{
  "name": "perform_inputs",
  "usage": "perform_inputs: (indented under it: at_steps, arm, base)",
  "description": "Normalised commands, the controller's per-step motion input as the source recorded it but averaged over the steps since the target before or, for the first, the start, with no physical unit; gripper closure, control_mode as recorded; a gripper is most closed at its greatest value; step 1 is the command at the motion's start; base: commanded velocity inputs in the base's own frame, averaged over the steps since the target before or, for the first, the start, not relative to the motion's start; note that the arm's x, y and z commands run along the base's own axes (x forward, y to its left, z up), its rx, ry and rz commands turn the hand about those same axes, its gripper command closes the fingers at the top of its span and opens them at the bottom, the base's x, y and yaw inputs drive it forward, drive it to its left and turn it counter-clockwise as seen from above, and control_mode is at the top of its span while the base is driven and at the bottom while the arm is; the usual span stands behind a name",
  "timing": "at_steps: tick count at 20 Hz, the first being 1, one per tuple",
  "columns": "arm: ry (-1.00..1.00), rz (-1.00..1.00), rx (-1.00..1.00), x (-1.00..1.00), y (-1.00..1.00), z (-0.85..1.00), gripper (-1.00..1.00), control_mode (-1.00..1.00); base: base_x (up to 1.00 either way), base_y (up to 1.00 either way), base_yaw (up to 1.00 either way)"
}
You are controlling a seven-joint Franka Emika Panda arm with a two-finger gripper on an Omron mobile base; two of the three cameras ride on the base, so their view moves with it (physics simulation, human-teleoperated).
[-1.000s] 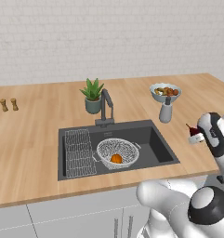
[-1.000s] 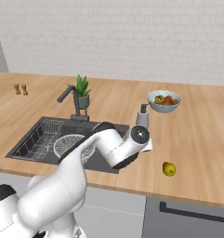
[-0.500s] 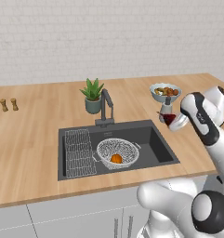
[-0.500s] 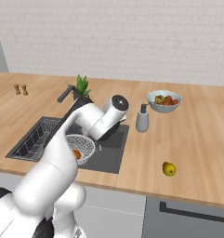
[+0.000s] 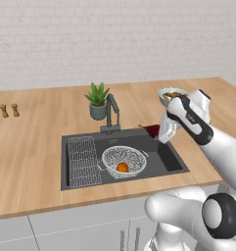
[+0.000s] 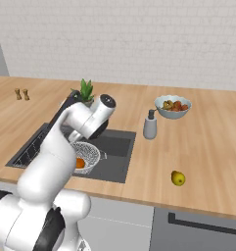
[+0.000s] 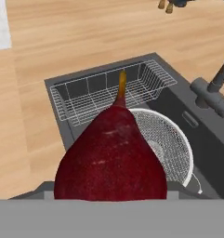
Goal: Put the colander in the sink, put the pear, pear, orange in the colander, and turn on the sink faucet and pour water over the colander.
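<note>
Hand (image 5: 157,133) clamped on the dark red pear (image 7: 111,165), carried above the right part of the sink (image 5: 171,159), just right of the sink faucet (image 5: 112,114). In the hand view the pear hangs stem-forward, with the colander (image 7: 171,139) rim partly under it and the wire rack (image 7: 108,90) beyond. The colander sits in the basin right of the rack, with the orange (image 5: 122,167) already inside. The yellow pear (image 6: 177,178) lies on the table (image 6: 207,147), well right of the sink, near the front edge. The pale fruit bowl (image 6: 173,106) and grey bottle (image 6: 150,125) stand behind it. Risk, as judged: the hand looks off to the right of the colander's centre, so a release here could drop the pear onto the rim or the bare basin floor, where it could roll. A low sweep leftward could clip the faucet spout or nudge the light colander. Against half a second ago: the arm has swung left from over the table by the bottle to over the sink, and the pear has come with it. The colander, orange and yellow pear have not shifted.
</note>
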Motion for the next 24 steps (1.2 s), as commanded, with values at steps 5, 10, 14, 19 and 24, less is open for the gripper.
perform_inputs:
  at_steps: [5, 10, 14, 19, 24]
  arm:
    - [0.09, 0.00, -0.13, 0.10, 0.64, -0.66, 1.00, -1.00]
    - [0.02, 0.00, -0.03, 0.06, 0.11, -0.78, 1.00, -1.00]
    - [-0.02, 0.06, 0.05, 0.00, -0.26, -0.59, 1.00, -1.00]
    - [0.00, 0.08, 0.02, 0.08, -0.10, -0.43, 1.00, -1.00]
    - [0.01, 0.02, 0.00, 0.37, 0.00, -0.34, 1.00, -1.00]
  base:
    - [0.00, 0.00, 0.00]
    - [0.00, 0.00, 0.00]
    - [0.00, 0.00, 0.00]
    - [0.00, 0.00, 0.00]
    - [0.00, 0.00, 0.00]
